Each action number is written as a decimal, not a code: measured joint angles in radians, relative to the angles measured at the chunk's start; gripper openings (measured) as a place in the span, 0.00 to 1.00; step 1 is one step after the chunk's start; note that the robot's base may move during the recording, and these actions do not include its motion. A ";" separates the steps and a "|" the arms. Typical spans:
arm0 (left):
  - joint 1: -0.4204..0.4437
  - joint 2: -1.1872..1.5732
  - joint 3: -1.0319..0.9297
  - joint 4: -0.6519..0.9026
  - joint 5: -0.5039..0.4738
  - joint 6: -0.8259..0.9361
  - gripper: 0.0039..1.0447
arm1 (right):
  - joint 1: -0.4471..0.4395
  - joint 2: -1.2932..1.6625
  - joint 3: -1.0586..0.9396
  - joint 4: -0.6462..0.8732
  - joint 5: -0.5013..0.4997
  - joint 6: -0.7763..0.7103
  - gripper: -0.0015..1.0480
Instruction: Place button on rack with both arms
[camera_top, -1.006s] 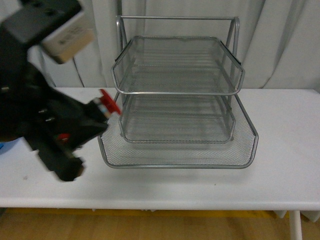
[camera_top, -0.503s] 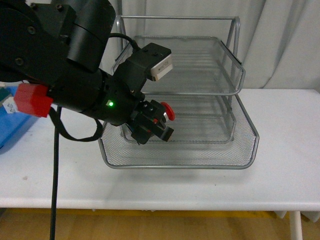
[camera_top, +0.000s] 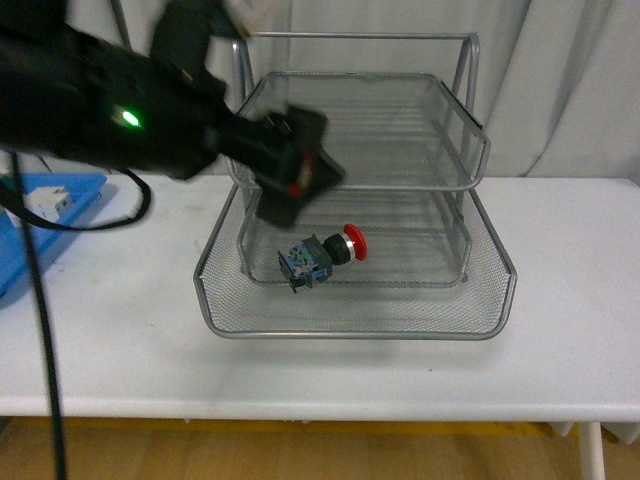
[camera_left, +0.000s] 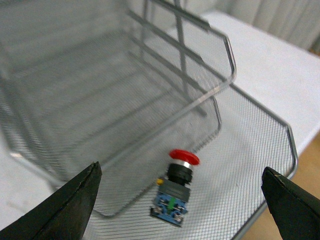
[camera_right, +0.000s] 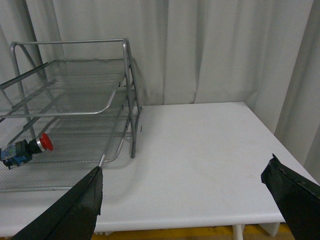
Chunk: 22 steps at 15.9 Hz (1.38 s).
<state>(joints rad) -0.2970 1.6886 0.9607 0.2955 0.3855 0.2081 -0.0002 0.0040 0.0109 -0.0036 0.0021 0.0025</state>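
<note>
Okay, the button (camera_top: 322, 258) lay loose on the rack's (camera_top: 360, 331) bottom tier. The left gripper (camera_top: 295, 183) hung spread and empty above it, and the right gripper (camera_right: 185, 167) was spread too. We judged the arm should lift out clear of the middle tray's rim.

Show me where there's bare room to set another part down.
Free: the white table right of the rack, the strip before its front rim, and the bottom tier right of the button. The top tier is bare too. Crowded: the rack's left side, under the left arm, near the blue bin.
</note>
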 joint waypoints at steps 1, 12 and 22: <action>-0.003 -0.067 -0.063 0.228 -0.164 -0.076 0.87 | 0.000 0.000 0.000 -0.001 0.000 0.000 0.94; 0.186 -0.559 -0.763 0.627 -0.506 -0.204 0.01 | 0.000 0.000 0.000 0.000 -0.002 0.000 0.94; 0.296 -0.754 -0.897 0.597 -0.397 -0.205 0.01 | 0.000 0.000 0.000 0.000 -0.002 0.000 0.94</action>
<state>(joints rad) -0.0006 0.9348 0.0635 0.8928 -0.0113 0.0032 -0.0002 0.0040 0.0109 -0.0036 0.0006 0.0025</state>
